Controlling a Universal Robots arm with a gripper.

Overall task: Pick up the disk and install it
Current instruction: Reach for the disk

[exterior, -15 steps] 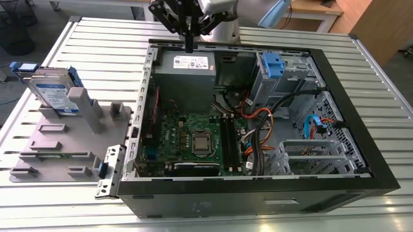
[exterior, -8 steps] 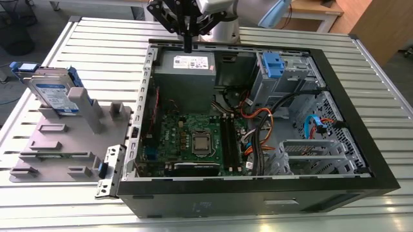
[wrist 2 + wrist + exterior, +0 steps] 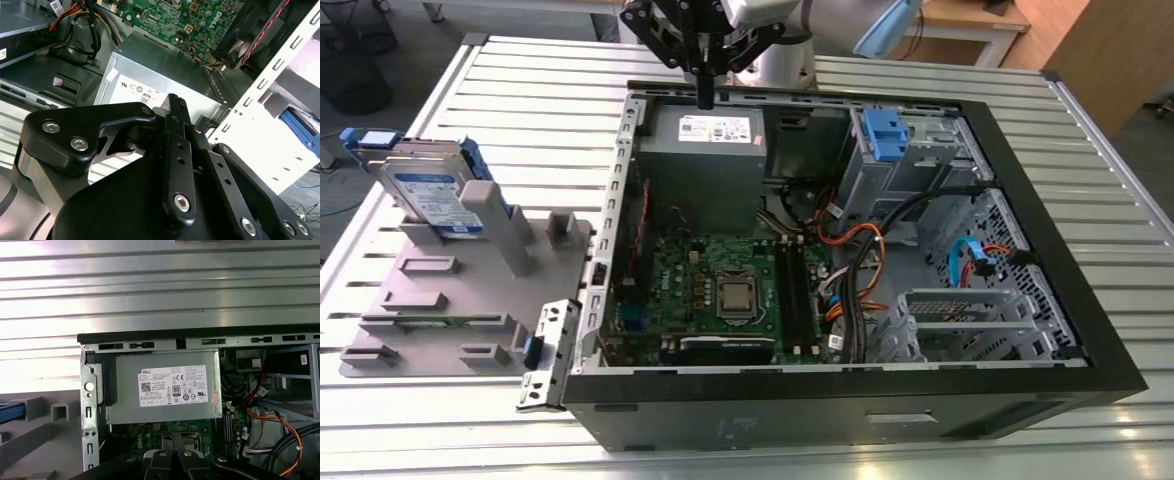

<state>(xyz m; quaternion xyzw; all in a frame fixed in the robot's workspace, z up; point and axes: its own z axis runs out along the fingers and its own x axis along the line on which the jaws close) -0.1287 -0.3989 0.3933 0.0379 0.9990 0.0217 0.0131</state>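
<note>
The disk (image 3: pixel 432 196) stands on edge in a grey holder (image 3: pixel 447 300) at the exterior view's left, outside the computer case. It is a silver slab with a white-and-blue label and blue side rails. My gripper (image 3: pixel 704 98) hangs over the case's far edge, just above the grey power-supply box (image 3: pixel 704 150), and well away from the disk. Its black fingers (image 3: pixel 176 107) are pressed together with nothing between them. In the first wrist view the gripper (image 3: pixel 172 456) sits over the motherboard, below the power-supply sticker.
The open black computer case (image 3: pixel 1067 300) lies on a slatted metal table (image 3: pixel 520 90). Inside are a green motherboard (image 3: pixel 720 290), orange and black cables (image 3: pixel 881 240), a blue latch (image 3: pixel 883 135) on a drive bay, and a metal drive cage (image 3: pixel 967 315).
</note>
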